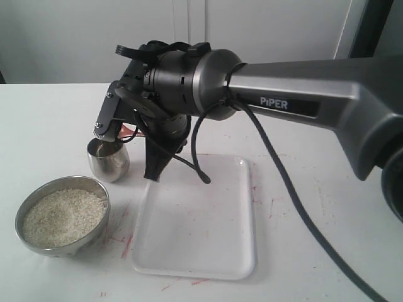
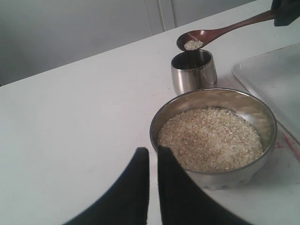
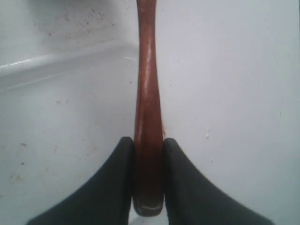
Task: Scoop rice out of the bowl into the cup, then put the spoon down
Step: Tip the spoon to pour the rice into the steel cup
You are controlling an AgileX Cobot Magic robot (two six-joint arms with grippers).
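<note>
The wooden spoon (image 2: 220, 31) hangs with its scoop just over the steel cup (image 2: 193, 71), and a small heap of rice (image 2: 193, 45) lies in the scoop. My right gripper (image 3: 148, 146) is shut on the end of the spoon's handle (image 3: 147, 93); it also shows at the edge of the left wrist view (image 2: 286, 11). The steel bowl (image 2: 158, 123) stands next to the cup, filled with rice (image 2: 211, 140). Beside the bowl, low over the table, my left gripper (image 2: 153, 157) is slightly open and holds nothing. In the exterior view the cup (image 1: 108, 162) and bowl (image 1: 104, 196) stand left of the tray.
A white plastic tray (image 1: 195, 226) lies on the white table to the right of the bowl and cup. My right arm (image 1: 283, 94) reaches across above the tray's far end. Red marks dot the table around the tray.
</note>
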